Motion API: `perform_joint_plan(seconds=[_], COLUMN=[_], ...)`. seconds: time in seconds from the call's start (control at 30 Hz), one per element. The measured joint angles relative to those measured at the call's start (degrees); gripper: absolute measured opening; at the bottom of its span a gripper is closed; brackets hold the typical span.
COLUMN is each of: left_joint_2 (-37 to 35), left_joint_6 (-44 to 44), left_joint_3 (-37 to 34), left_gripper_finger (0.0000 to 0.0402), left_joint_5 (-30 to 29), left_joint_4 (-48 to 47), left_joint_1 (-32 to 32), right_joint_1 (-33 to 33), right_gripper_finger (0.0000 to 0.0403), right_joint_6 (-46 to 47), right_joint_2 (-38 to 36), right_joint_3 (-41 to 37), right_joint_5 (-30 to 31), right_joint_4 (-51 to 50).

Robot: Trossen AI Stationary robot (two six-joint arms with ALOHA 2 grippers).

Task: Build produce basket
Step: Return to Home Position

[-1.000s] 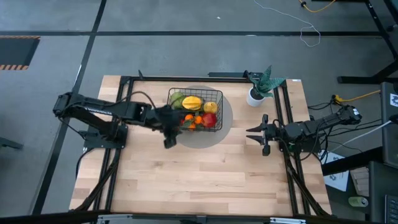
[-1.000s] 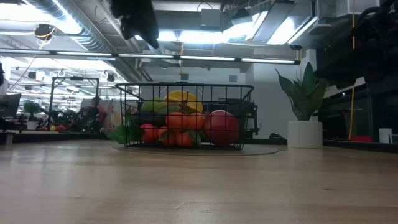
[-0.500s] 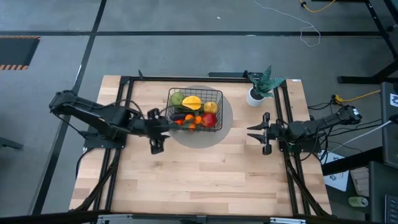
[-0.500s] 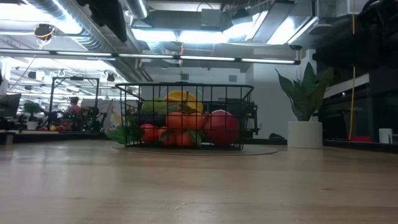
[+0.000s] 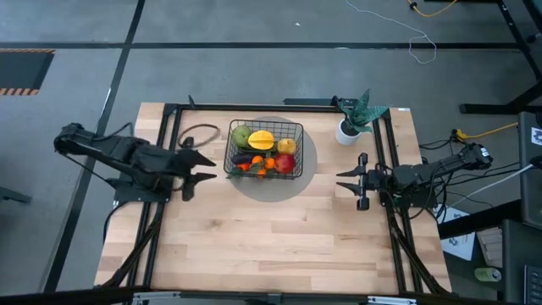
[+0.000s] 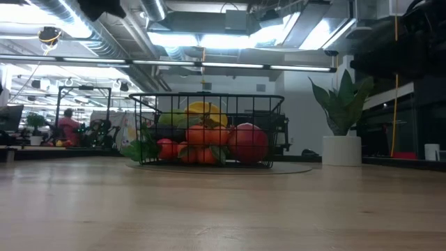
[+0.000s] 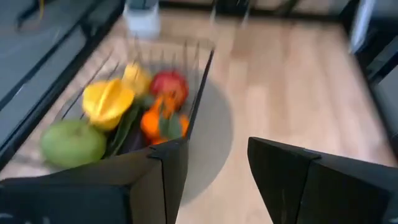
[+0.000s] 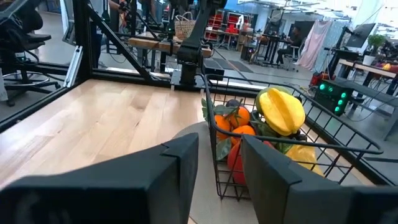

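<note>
2 grippers flank the basket (image 5: 229, 151), both empty with their fingers spread apart. Straight ahead of the left gripper (image 5: 201, 168) the basket's short end stands near, with bare wood between the fingertips and the wire. The right gripper (image 5: 347, 181) faces the opposite short end from farther off, so we judge the left arm the nearer of the 2.

The basket's long axis runs along the line joining the 2 grippers. The produce (image 5: 273, 159) fills it, with a yellow starfruit (image 5: 261, 138) and a green pear (image 5: 241, 134) on top, and nothing is left loose on the wood. We judge the filling done. For parking, a pull straight back from the basket should keep the left fingers off the wire.

Under both grippers lies the pale wooden table (image 5: 279, 246), and the basket stands on a round grey mat (image 5: 306, 180). A potted plant (image 5: 351, 124) stands beyond the right gripper's far side. Behind the table is a lit workshop, where 1 person (image 6: 68, 124) shows far back.
</note>
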Motion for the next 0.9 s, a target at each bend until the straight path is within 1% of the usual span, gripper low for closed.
perform_joint_plan(seconds=[0.17,0.23,0.43,0.6,0.8,0.9], left_joint_2=[-11.85,-16.15,-27.37,-34.88,-42.10,-42.60], left_joint_6=[5.24,6.70,6.82,8.30,8.97,9.12], left_joint_3=[-12.24,-16.98,-27.72,-33.04,-36.76,-38.18], left_gripper_finger=[0.0153,0.0153,0.0153,0.0153,0.0153,0.0153], left_joint_5=[5.47,7.23,6.99,7.62,7.76,7.68], left_joint_4=[17.19,21.95,32.02,34.20,34.14,35.34], left_joint_1=[-0.02,0.00,0.12,0.22,0.22,0.26], right_joint_1=[-0.02,0.00,-0.01,-0.02,0.00,0.00], right_gripper_finger=[0.0122,0.0122,0.0122,0.0122,0.0122,0.0122], right_joint_6=[-2.72,-3.02,-3.09,-3.07,-2.92,-2.91], right_joint_2=[0.00,0.00,0.00,0.00,0.00,0.00], right_joint_3=[0.00,0.00,0.00,0.00,0.00,0.00], right_joint_5=[0.00,0.03,0.02,0.02,0.02,0.02], right_joint_4=[0.20,0.26,0.33,0.39,0.39,0.37])
